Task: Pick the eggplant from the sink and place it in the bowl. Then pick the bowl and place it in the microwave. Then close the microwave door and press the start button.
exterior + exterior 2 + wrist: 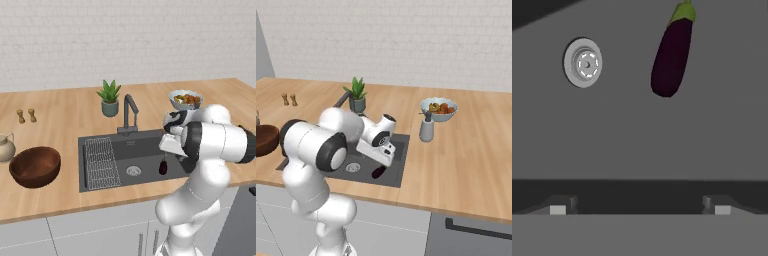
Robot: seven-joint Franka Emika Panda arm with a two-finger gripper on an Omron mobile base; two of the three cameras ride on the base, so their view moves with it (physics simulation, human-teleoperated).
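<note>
Over sink [145, 150]: hand [639, 207] wide open, empty, above eggplant [671, 57] nr drain [583, 62].

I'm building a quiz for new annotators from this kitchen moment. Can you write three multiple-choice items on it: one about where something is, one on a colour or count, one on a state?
1. Where does the eggplant lie?
A. in the wooden bowl
B. on the sink floor
C. on the counter

2. How many small shakers stand at the counter's far left?
A. two
B. four
C. none

3. How is the gripper set?
A. shut on the eggplant
B. open, holding nothing
C. shut on the faucet

Answers:
1 B, it rests on the dark basin floor near the drain.
2 A, a pair stands side by side.
3 B, the fingertips stand wide apart, short of the eggplant.
</note>
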